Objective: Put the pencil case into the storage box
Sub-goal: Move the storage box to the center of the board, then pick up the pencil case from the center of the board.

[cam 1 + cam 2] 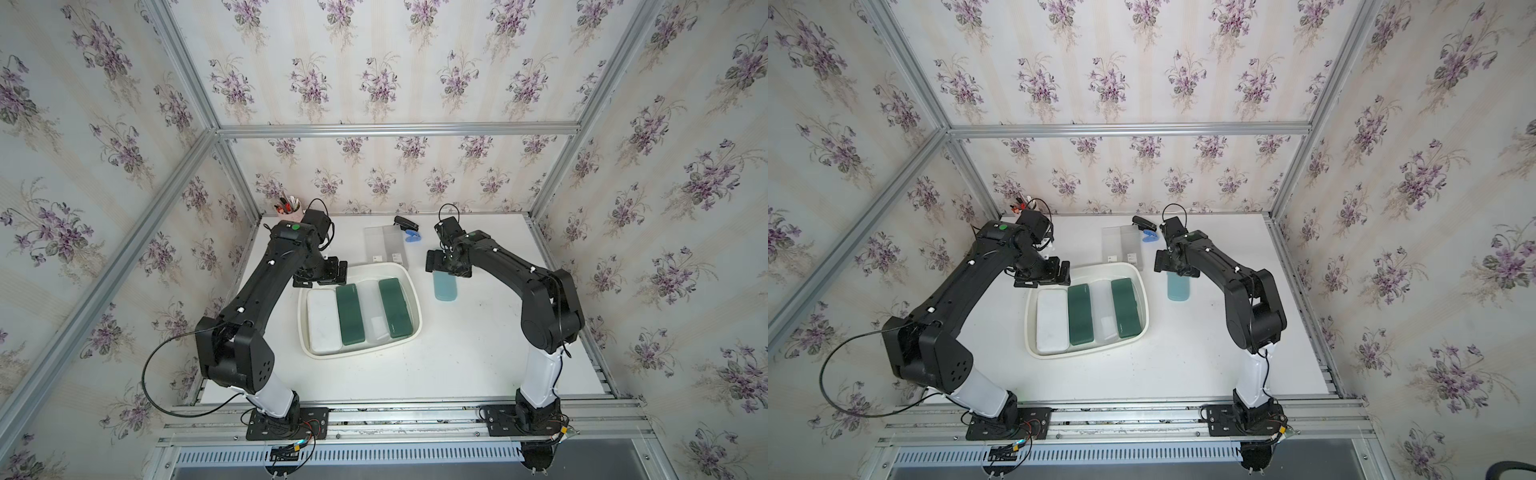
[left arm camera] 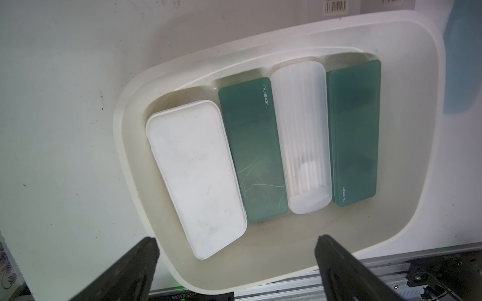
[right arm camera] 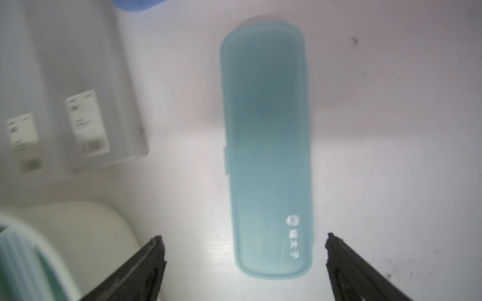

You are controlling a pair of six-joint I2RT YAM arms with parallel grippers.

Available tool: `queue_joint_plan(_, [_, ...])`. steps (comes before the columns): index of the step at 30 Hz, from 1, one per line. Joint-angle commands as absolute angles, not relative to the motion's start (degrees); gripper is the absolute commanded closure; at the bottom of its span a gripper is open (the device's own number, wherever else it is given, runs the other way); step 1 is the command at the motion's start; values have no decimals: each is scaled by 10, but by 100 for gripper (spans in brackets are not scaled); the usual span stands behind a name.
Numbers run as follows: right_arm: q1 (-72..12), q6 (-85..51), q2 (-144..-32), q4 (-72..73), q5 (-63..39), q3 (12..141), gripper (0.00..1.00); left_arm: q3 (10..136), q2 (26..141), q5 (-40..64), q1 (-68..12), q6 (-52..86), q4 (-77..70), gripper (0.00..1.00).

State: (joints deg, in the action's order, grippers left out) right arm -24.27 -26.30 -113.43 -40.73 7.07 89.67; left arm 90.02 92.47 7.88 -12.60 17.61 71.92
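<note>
We see the light-blue pencil case (image 3: pixel 266 156) flat on the white table (image 1: pixel 478 353), outside the storage box (image 2: pixel 125 146), just off its right rim, with bare tabletop around it. Our right gripper (image 3: pixel 243 239) hovers above it, jaws wide, empty. Our left gripper (image 2: pixel 234 241), also wide and empty, hangs over the box's rim; four cases (image 2: pixel 258 151) line its floor.

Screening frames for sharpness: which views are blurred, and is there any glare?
Right wrist view: soft, the light blue pencil case and its print smeared, a bright patch on the table beside it. Left wrist view: sharp, lettering on the green cases in the storage box legible. Both top views: evenly lit, no harsh shadows.
</note>
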Motion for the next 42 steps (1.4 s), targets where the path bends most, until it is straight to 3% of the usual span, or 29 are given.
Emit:
queue_joint_plan(1, [-224,-213,-1178,-427,94,932,0,897,922,69,-123,182,735,1])
queue_joint_plan(10, [-208,-177,-1266,-417,68,1009,0,879,905,65,-116,182,737,1])
queue_joint_plan(22, [-212,-164,-1285,-398,66,971,3,853,891,64,-110,183,728,1])
queue_joint_plan(25, [-215,-160,-1285,-396,77,960,11,849,894,66,-109,182,723,1])
queue_joint_plan(29, [-216,-163,-1269,-388,73,942,32,850,897,68,-109,181,719,1])
queue_joint_plan(37, [-230,-178,-1194,-414,65,949,35,847,896,71,-107,179,710,1])
queue_joint_plan(42, [-283,-199,-1148,-474,52,999,36,843,894,76,-101,179,703,1])
